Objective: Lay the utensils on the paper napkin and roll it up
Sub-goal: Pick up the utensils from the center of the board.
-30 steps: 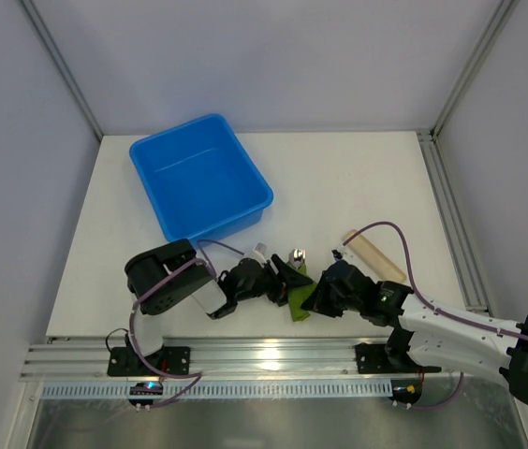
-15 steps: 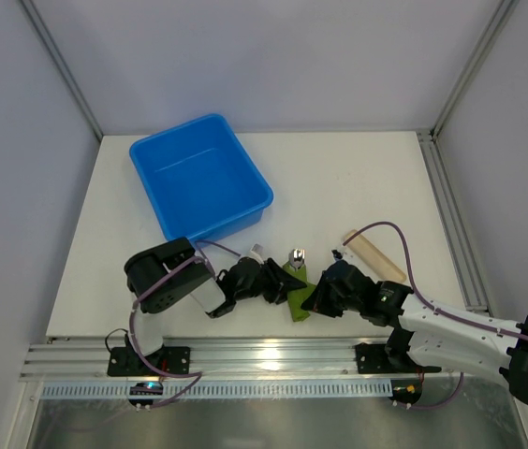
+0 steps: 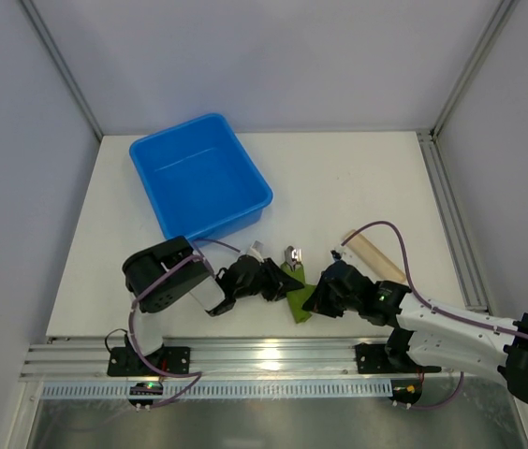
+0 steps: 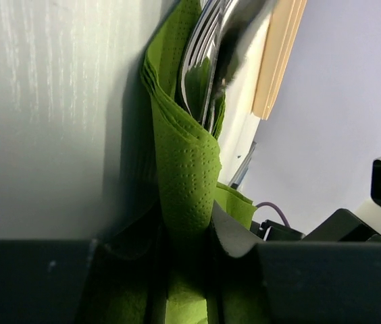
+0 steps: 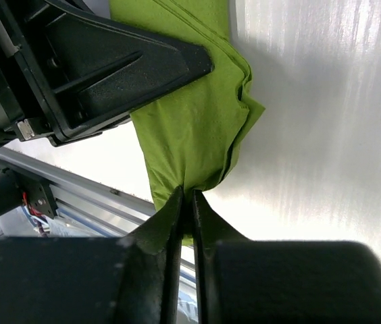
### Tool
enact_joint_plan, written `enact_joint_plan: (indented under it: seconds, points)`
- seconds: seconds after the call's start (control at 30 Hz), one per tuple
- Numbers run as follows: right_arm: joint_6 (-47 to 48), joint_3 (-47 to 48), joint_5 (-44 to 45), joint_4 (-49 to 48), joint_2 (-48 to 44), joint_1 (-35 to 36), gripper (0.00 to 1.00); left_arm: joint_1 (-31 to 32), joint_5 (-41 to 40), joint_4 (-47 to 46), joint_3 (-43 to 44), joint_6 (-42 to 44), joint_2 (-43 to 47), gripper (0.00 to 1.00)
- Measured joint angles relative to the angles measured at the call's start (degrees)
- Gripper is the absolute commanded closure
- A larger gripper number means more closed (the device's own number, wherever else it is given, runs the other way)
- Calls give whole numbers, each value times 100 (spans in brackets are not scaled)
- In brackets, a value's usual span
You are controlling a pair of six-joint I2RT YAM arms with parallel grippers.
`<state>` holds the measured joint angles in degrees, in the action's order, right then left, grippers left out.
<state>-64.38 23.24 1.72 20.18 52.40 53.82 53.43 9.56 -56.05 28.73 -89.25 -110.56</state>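
The green paper napkin (image 3: pixel 297 297) lies near the table's front edge, wrapped round the utensils (image 3: pixel 291 254), whose shiny ends stick out at the far side. In the left wrist view the napkin (image 4: pixel 187 169) is a dotted roll with the silvery utensils (image 4: pixel 211 61) inside it. My left gripper (image 4: pixel 187 226) is shut on that roll from the left (image 3: pixel 277 281). My right gripper (image 5: pixel 187 196) is shut on a bunched edge of the napkin (image 5: pixel 190 128), from the right (image 3: pixel 316 297).
A beige block (image 3: pixel 374 255) lies just right of the napkin, behind the right arm. A blue bin (image 3: pixel 200 176) stands at the back left. The metal rail (image 3: pixel 264 360) runs along the near edge.
My left gripper has closed in on the napkin roll. The utensils' ends have shifted slightly left and away. The right gripper has held its grip and hardly moved.
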Motion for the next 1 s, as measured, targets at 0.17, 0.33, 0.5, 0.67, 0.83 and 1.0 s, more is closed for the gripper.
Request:
enact_joint_plan:
  seconds: [0.17,0.33,0.5,0.67,0.83,1.0]
  points:
    - [94,-4,44,76,-68,0,70,-42,55,-404,44,151,-258,100]
    - [208,-2,162,315,-490,0,56,-114,98,-721,55,391,-409,100]
    - [431,105,435,925,-826,0,55,-133,101,-741,55,750,-374,100]
    - [603,302,763,1521,-1132,0,54,-129,94,-365,-15,1095,-39,100]
    - [761,511,975,1893,-1342,0,54,20,66,-149,-59,1185,160,100]
    - [953,686,1040,2022,-1300,0,54,306,63,-20,-59,1270,262,100]
